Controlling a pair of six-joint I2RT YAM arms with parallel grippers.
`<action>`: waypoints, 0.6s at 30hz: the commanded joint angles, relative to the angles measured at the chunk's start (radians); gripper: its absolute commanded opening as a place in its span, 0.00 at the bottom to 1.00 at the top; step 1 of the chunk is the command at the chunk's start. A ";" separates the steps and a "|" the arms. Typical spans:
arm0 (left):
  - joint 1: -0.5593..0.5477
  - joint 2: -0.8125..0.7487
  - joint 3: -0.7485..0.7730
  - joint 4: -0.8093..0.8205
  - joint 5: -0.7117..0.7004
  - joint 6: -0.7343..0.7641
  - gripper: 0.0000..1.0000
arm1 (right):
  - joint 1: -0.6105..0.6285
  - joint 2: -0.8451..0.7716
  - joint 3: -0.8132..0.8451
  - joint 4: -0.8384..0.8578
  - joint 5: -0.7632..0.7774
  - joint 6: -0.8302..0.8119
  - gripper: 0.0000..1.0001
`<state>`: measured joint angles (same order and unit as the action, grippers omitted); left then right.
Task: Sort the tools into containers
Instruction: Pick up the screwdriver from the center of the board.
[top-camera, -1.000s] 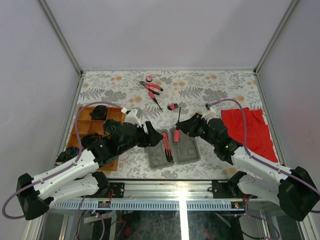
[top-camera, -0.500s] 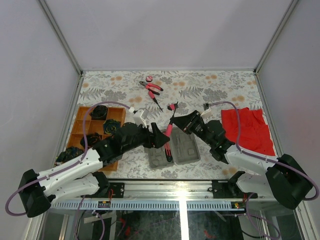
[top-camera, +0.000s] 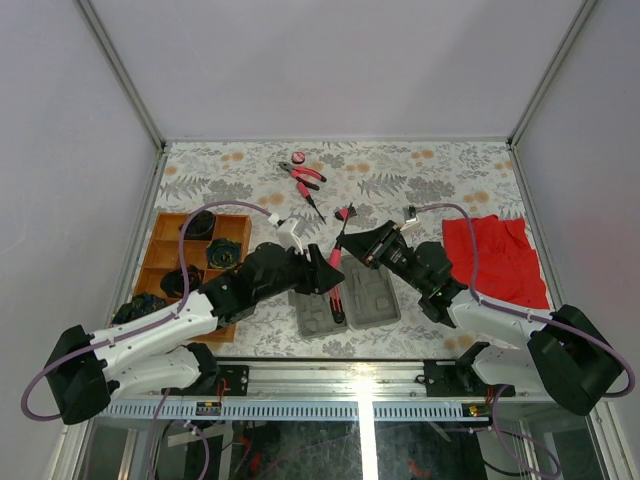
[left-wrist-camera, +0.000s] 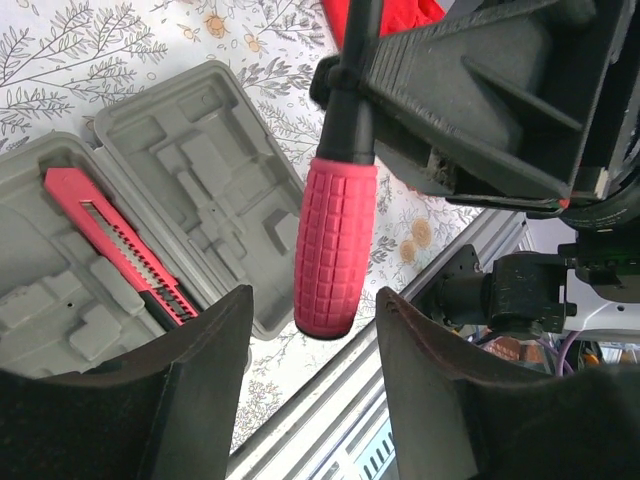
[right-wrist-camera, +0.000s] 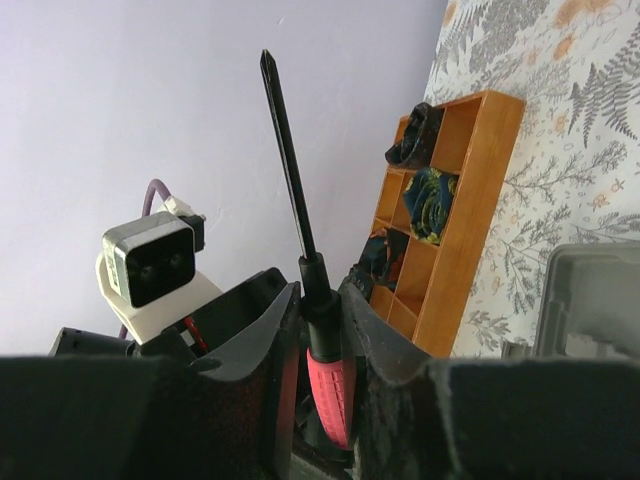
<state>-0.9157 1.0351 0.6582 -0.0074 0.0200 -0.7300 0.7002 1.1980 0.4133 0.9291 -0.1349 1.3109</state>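
A screwdriver (right-wrist-camera: 318, 300) with a pink-red ribbed handle (left-wrist-camera: 335, 245) and a long black shaft is held above the grey case (left-wrist-camera: 200, 190). My right gripper (right-wrist-camera: 320, 285) is shut on its black collar. My left gripper (left-wrist-camera: 312, 310) is open, one jaw on each side of the handle's lower end with a gap to both. In the top view the two grippers meet over the case (top-camera: 372, 300), left gripper (top-camera: 328, 275) beside right gripper (top-camera: 360, 247). A pink-red utility knife (left-wrist-camera: 110, 235) lies in a recess of the case.
Pliers (top-camera: 303, 175), a small pink disc (top-camera: 298, 157), a thin screwdriver (top-camera: 313, 205) and a short bit (top-camera: 345, 213) lie at the back of the table. The wooden tray (top-camera: 165, 262) at the left holds dark items. A red cloth (top-camera: 500, 260) lies at the right.
The right gripper has carried the screwdriver leftward and tilted it over the case. The left gripper has moved right to the handle, and its jaws have narrowed around it.
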 joint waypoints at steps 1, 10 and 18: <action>-0.007 -0.011 0.019 0.087 -0.007 0.005 0.50 | 0.010 -0.012 0.000 0.068 -0.040 0.040 0.00; -0.005 -0.019 0.024 0.093 -0.017 0.009 0.36 | 0.013 0.006 -0.003 0.081 -0.070 0.068 0.00; -0.007 -0.026 0.031 0.056 -0.039 0.002 0.05 | 0.013 0.007 -0.005 0.062 -0.074 0.053 0.02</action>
<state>-0.9157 1.0245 0.6586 0.0143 0.0174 -0.7280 0.7017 1.2095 0.4080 0.9329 -0.1852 1.3636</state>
